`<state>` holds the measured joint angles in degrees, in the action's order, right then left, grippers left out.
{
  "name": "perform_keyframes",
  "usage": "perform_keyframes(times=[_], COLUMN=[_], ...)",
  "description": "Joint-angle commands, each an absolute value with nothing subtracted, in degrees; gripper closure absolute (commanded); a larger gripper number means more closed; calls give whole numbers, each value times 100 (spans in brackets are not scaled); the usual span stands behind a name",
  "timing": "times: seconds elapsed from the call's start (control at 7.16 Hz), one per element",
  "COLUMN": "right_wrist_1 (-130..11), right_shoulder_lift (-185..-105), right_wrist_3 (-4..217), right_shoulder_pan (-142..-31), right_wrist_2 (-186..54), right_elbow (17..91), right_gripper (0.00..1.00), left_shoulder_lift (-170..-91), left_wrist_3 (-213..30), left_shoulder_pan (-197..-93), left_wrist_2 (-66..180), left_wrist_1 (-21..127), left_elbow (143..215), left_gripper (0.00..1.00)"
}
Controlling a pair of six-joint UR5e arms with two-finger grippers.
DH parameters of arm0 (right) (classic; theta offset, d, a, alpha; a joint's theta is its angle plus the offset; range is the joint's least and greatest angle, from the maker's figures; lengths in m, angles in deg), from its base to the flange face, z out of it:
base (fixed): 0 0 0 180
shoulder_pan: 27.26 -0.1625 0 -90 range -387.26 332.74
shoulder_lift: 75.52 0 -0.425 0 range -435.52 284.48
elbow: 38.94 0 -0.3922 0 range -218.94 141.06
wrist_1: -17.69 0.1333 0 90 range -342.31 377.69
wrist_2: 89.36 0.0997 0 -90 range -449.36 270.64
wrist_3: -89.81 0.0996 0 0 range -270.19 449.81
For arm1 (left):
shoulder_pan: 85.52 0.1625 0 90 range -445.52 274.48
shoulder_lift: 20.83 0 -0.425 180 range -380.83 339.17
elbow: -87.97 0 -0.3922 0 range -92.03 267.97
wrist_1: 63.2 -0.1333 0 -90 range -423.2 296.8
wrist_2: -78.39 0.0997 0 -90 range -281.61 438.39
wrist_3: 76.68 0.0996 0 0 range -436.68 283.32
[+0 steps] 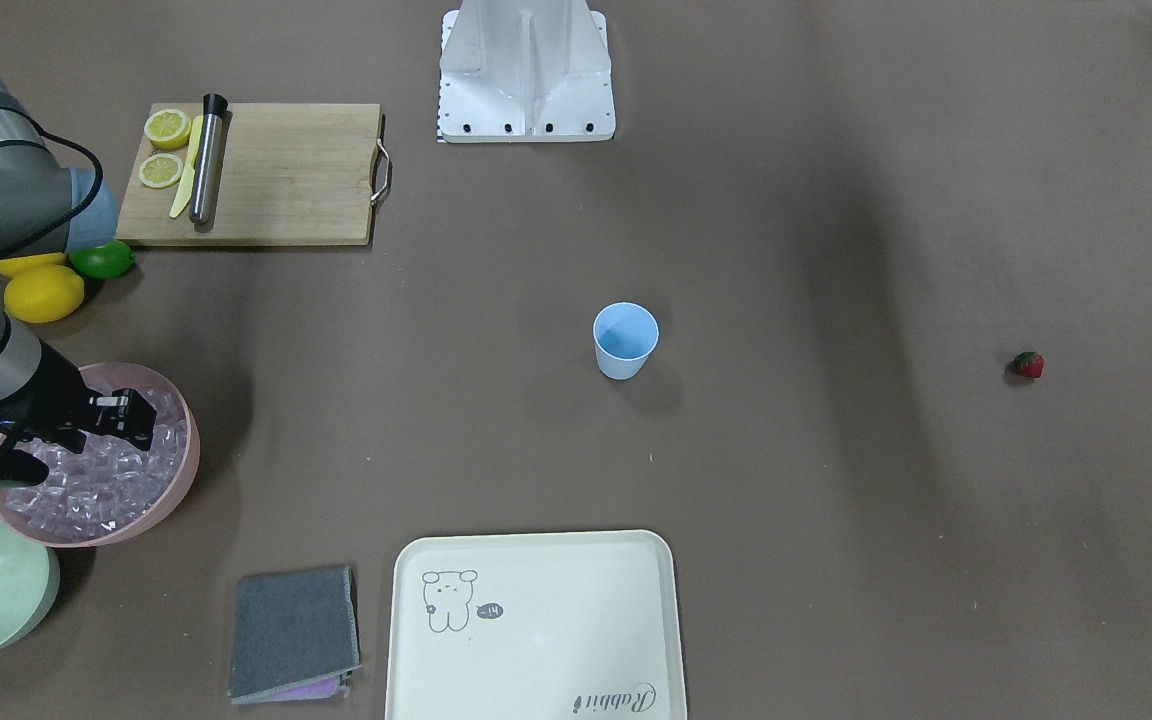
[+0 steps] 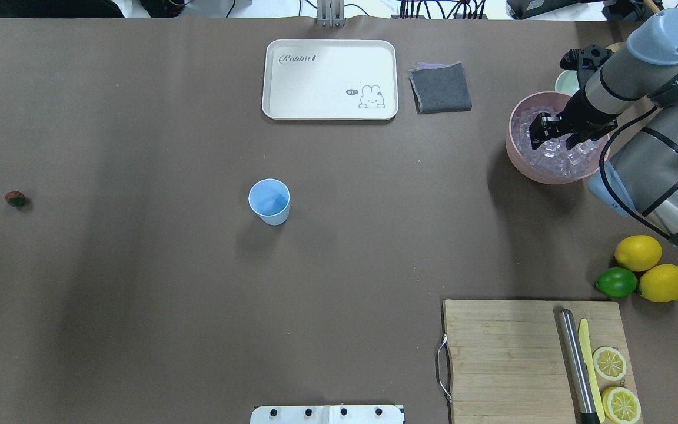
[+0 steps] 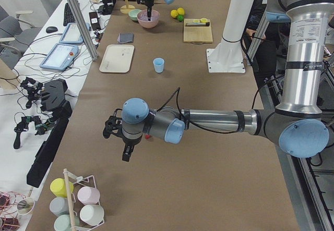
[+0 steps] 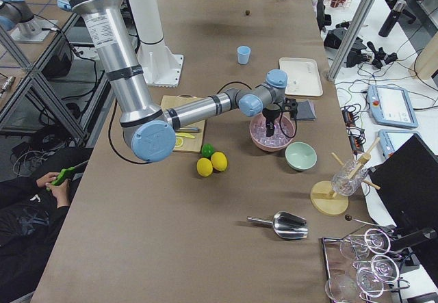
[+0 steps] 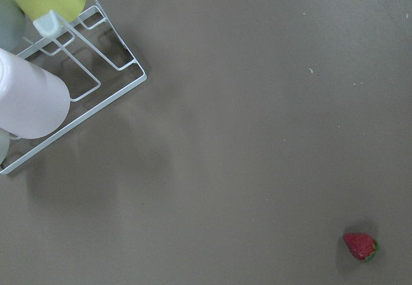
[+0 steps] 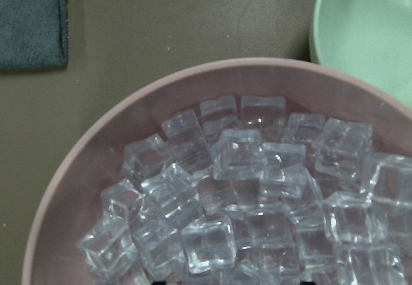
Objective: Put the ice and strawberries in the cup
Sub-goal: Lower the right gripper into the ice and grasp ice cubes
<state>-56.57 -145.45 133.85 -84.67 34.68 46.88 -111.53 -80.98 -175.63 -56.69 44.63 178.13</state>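
**Progress: none of the task is done.**

- Cup (image 1: pixel 625 340): upright at centre frame in the front-facing view, standing alone on the table (image 1: pixel 836 500). Its inside shows bare blue, with no ice and no fruit.
- Ice (image 6: pixel 238 169): all of it is heaped in the pink bowl (image 2: pixel 515 156), upper right of the overhead view and well apart from the cup.
- Strawberry (image 1: pixel 1028 364): lies on the table at the right edge of the front-facing view, far from the cup and untouched.
- Right claw (image 2: pixel 551 136): points down just over the ice heap. The jaws seem parted, though the view is small, and no cube is seen between them.
- Left claw (image 3: pixel 127 155): hangs over bare table near the strawberry and appears only in the left side view. Whether it is parted or closed cannot be told.

**Left to do:** grasp ice and carry it to the cup, then fetch the strawberry and drop it in.
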Motion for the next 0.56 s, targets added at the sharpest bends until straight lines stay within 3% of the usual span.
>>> perform_keyframes(times=[0.0, 0.28, 0.42], right_wrist_1=[-5658, -5658, -5658], right_shoulder_lift=[-14548, -14548, -14539], right_wrist_3=[13393, 13384, 13375], right_shoulder_pan=[-8412, -8403, -8403], right_wrist_2=[3465, 3465, 3491], right_elbow=[4640, 4605, 4605], right_gripper=[26, 32, 42], left_shoulder_lift=[-11154, -11154, -11154], left_wrist_3=[-8098, -8098, -8090], left_shoulder_pan=[-17561, -17561, -17561], left_wrist_2=[-5670, -5670, -5670], left_wrist_1=[4465, 4465, 4465], left_elbow=[17806, 17806, 17806], left_gripper=[2, 2, 2])
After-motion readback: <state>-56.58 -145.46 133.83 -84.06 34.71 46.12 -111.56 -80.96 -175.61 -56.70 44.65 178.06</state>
